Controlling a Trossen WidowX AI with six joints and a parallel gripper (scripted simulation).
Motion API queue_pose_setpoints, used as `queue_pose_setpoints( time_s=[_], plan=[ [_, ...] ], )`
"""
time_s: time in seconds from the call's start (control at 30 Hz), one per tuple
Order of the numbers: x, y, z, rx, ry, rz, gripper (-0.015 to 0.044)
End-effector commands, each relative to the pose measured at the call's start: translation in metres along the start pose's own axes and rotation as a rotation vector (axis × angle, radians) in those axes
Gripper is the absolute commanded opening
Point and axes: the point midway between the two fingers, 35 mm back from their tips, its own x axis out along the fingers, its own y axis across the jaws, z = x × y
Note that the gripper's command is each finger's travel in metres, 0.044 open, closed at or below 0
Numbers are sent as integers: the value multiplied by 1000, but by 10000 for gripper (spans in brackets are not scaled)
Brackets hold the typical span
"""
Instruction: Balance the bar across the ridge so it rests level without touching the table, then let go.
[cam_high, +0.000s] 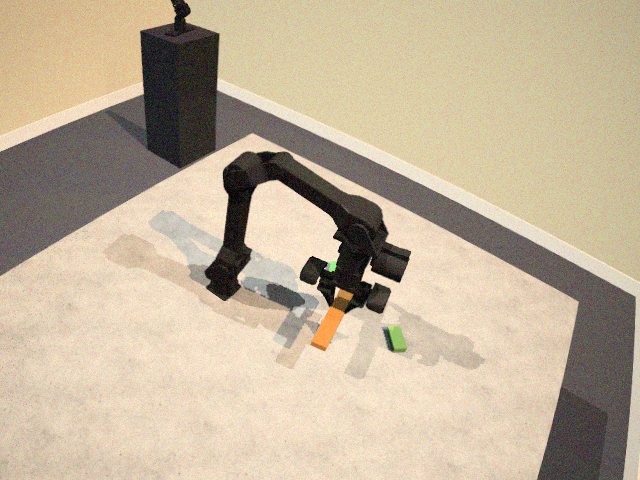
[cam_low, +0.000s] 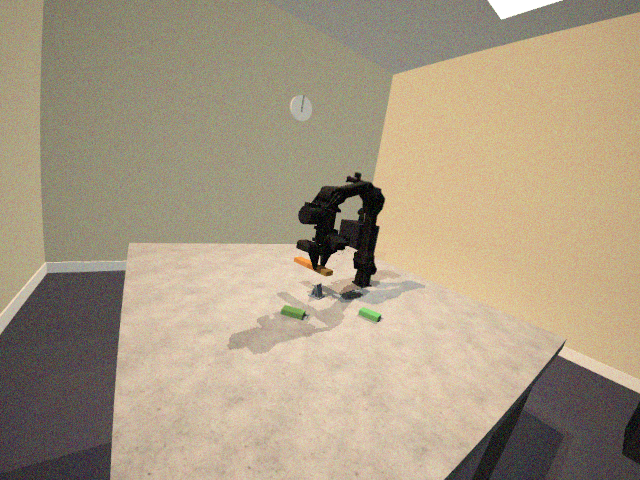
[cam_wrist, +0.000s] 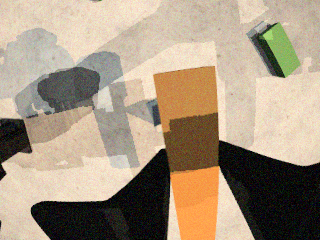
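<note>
The bar (cam_low: 313, 265), orange, hangs in the air above the counter (cam_low: 206, 392), gripped by the pincer (cam_low: 317, 262), whose fingers are closed on it near one end. Going left to right in the exterior view: a green block (cam_low: 292, 311) lies on the counter, then the small grey ridge (cam_low: 317, 291) stands just below and in front of the bar, apart from it, then a second green block (cam_low: 370, 314). In the wrist view the bar (cam_wrist: 191, 160) runs lengthwise between the dark fingers, both green blocks further off
</note>
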Motion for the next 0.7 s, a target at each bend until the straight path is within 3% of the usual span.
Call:
queue_pose_setpoints(
  time_s=[0.0, 0.67],
  plan=[
    [0, 5, 13, -107, 1, 2, 0],
    [16, 18, 30, -228, -1, 3, 0]
  ],
)
